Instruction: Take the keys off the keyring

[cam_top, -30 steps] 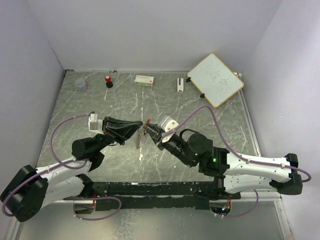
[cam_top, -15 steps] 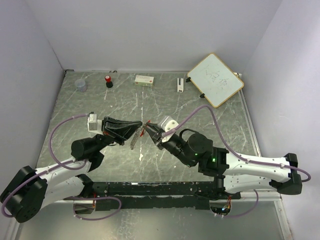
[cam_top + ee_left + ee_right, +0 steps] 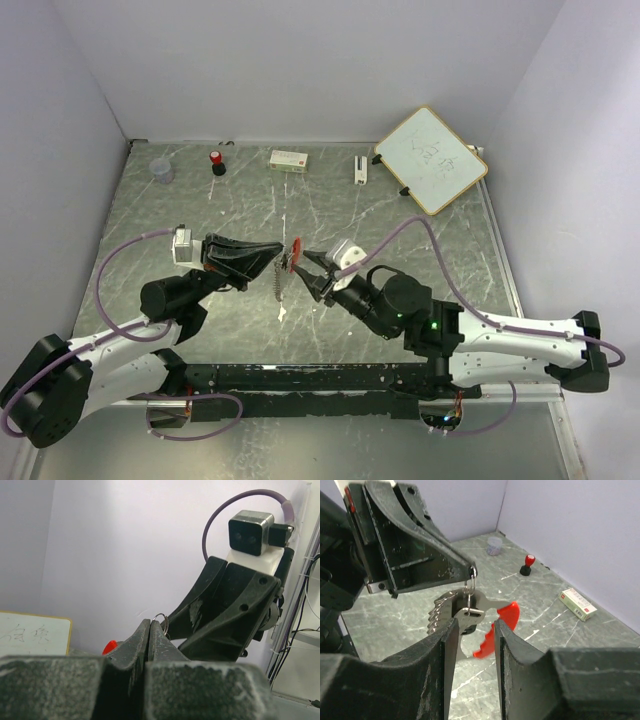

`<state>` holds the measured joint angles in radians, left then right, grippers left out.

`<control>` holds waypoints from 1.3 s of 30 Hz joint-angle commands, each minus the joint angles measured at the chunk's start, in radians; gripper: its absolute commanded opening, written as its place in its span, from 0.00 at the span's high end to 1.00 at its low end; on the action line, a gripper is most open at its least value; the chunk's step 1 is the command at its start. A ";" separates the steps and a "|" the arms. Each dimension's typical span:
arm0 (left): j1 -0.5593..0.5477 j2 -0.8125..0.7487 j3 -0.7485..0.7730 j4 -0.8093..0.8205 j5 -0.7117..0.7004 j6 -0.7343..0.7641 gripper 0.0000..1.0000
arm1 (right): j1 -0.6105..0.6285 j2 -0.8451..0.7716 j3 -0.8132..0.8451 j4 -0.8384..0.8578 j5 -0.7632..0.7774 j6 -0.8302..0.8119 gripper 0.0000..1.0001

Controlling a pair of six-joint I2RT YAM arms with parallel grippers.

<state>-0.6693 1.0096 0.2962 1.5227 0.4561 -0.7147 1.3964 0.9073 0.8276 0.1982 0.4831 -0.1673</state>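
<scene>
Right wrist view is showing the fanned bunch of thin silver-grey jagged keys [image 3: 447, 612] hanging long axis down over the surface's middle from a thin wire keyring [image 3: 470, 584] the left jaws are clenching, with the right jaws standing parted just beside them.

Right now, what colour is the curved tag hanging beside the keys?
Red tag, clearest in the right wrist view.
</scene>
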 commanded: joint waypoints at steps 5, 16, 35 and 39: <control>-0.006 -0.017 0.040 0.287 -0.004 -0.003 0.93 | 0.005 0.043 -0.025 0.062 -0.017 0.035 0.65; -0.006 -0.027 0.034 0.287 -0.005 -0.006 0.93 | 0.005 0.059 -0.065 0.161 -0.011 0.033 0.62; -0.007 -0.040 0.021 0.287 -0.010 -0.004 0.93 | 0.005 0.094 -0.097 0.283 0.036 -0.003 0.63; -0.007 -0.042 0.021 0.287 -0.010 0.000 0.93 | 0.005 0.086 -0.096 0.262 0.042 0.005 0.70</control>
<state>-0.6697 0.9836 0.3004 1.5230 0.4557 -0.7143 1.3964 1.0050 0.7391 0.4438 0.5064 -0.1608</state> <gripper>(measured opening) 0.074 0.333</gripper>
